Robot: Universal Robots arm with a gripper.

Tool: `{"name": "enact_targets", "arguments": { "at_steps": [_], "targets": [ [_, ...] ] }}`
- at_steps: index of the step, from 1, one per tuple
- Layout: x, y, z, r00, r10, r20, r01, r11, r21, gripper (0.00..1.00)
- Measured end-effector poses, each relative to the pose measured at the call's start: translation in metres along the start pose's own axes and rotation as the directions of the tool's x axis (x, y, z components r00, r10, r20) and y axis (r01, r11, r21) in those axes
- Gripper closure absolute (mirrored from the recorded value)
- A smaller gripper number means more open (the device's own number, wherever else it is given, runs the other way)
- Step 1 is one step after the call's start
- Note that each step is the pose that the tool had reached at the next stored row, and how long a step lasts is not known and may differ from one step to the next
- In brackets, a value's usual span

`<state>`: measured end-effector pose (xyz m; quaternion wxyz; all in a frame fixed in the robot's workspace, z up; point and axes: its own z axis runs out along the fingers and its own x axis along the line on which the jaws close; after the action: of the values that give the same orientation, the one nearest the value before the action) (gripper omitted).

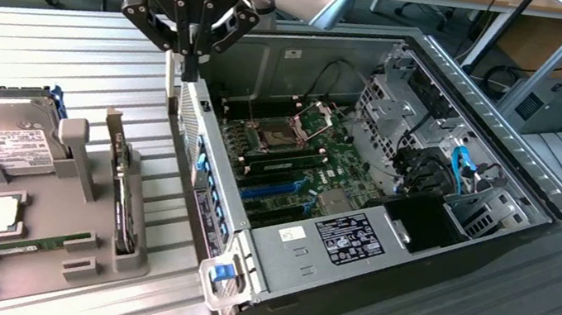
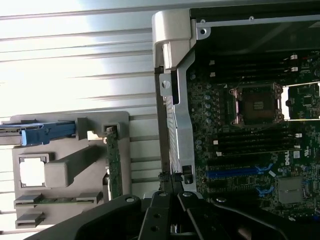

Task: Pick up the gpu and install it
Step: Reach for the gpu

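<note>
gpu (image 1: 123, 188) is parked on edge in a slot of the grey fixture (image 1: 44, 214). It stands upright, presumably so its top edge stays free for a pinch from above. Nothing is holding it.

It looks like a thin dark slab, edge-on, about as long as the hard drive (image 1: 6, 135) cradled beside it on the exterior view's left. The wrist view hints at a greenish board edge, but I can't resolve more detail. A memory stick (image 1: 28, 243) stands on edge in the same fixture.

The pincer (image 1: 191, 69) is clenched and empty. It's well apart from the gpu, hovering over the rear wall of the open case (image 1: 291, 243). The case lies on its side on the counter (image 1: 63, 50) with the motherboard (image 1: 304, 157) facing up, which puts the blue slots (image 1: 273, 192) within reach from straight above.
</note>
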<state>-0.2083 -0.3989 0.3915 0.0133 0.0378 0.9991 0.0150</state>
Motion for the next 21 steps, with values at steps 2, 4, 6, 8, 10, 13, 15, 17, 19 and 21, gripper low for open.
{"name": "enact_targets", "arguments": {
  "at_steps": [2, 4, 6, 8, 10, 13, 15, 17, 19, 21],
  "targets": [
    [0.0004, 0.0, 0.0, 1.0, 0.0, 0.0, 0.0, 1.0, 0.0001, 0.89],
    [0.0009, -0.0001, 0.0001, 1.0, 0.0, 0.0, 0.0, 1.0, 0.0001, 0.89],
    [0.0013, -0.0001, 0.0001, 1.0, 0.0, 0.0, 0.0, 1.0, 0.0001, 0.89],
    [0.0017, -0.0001, 0.0001, 1.0, 0.0, 0.0, 0.0, 1.0, 0.0003, 0.89],
    [0.0021, -0.0002, 0.0002, 1.0, 0.0, 0.0, 0.0, 1.0, 0.0002, 0.89],
    [0.0027, -0.0002, 0.0002, 1.0, 0.0, 0.0, 0.0, 1.0, 0.0003, 0.89],
    [0.0033, -0.0003, 0.0003, 1.0, 0.0, 0.0001, 0.0, 1.0, 0.0004, 0.89],
    [0.0036, -0.0003, 0.0003, 1.0, 0.0, 0.0001, 0.0, 1.0, 0.0004, 0.89],
    [0.004, -0.0003, 0.0003, 1.0, 0.0, 0.0001, 0.0, 1.0, 0.0005, 0.89],
    [0.0044, -0.0004, 0.0003, 1.0, 0.0, 0.0001, 0.0, 1.0, 0.0005, 0.89]
  ]
}}
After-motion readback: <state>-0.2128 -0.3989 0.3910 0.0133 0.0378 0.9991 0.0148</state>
